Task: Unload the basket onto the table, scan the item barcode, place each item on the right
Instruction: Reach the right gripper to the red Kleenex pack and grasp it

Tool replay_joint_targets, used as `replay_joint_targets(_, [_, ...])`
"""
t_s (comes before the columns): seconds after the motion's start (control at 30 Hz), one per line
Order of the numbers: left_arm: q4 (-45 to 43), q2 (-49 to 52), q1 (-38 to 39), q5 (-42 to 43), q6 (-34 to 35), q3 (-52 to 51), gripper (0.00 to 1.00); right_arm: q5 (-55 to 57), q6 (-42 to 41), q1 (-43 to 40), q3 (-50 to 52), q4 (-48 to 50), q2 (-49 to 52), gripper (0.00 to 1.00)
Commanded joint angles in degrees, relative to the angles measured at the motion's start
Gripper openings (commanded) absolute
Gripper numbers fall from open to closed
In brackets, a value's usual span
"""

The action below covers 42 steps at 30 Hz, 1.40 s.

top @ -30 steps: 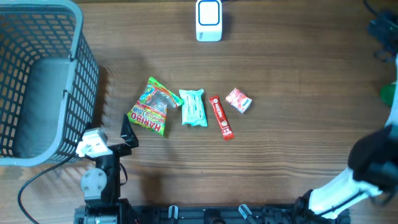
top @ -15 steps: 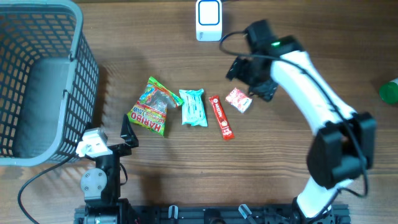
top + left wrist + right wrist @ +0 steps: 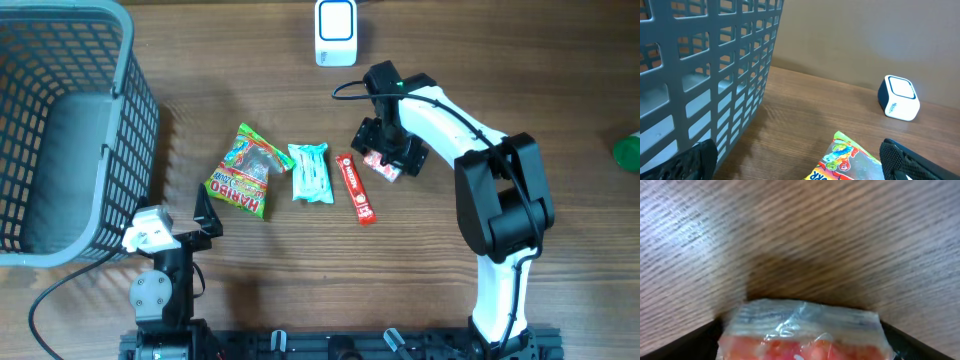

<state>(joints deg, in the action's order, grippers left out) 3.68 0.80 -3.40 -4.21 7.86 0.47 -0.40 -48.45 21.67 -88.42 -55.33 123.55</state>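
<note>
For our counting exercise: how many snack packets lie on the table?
4: Haribo bag leftmost, green packet next, red stick beside it, small red packet rightmost. None seems hidden.

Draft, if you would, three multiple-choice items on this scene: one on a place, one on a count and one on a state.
1. Where does the white scanner stand on the table?
A. at the far edge
B. at the near edge
C. in the middle

2. How many snack packets lie on the table?
A. two
B. four
C. six

3. How is the right hand?
A. shut on nothing
B. open, straddling the small red-and-white packet
C. out of every view

Key:
1 A, as the overhead view shows it beyond the whole row.
2 B, counting the Haribo bag, pale green packet, red stick and small red-and-white packet.
3 B, as its wrist view shows that packet between the spread fingers.
</note>
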Motion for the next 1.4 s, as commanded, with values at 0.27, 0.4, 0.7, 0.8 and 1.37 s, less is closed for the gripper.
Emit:
replay_joint_targets(0.27, [0.02,-0.46,-0.09,-0.55,0.09,-0.15,1.0,7.02,6.47,-0.59,-1.31,-2.71,1.77,0.71])
replay_joint_targets(0.4, [0.02,-0.46,-0.09,-0.55,0.09,-0.15,1.0,6.93,6.47,-0.68,-7.3,-10.54,1.07,0.6])
replay_joint_targets(0.7, [0.02,-0.46,-0.09,-0.55,0.09,-0.15,1.0,-0.98,12.24,-0.68,-20.59,-29.0,0.55,0.6])
replay_joint_targets(0.8, [0.02,-0.46,-0.09,-0.55,0.09,-0.15,1.0,-9.22,16.76,-0.68,-24.09,-33.33,0.55,0.6])
replay_joint_targets(1.37, [0.02,-0.46,-0.09,-0.55,0.09,-0.15,1.0,-29.77,24.46,-0.63,-24.39,-36.85,0.2,0.59])
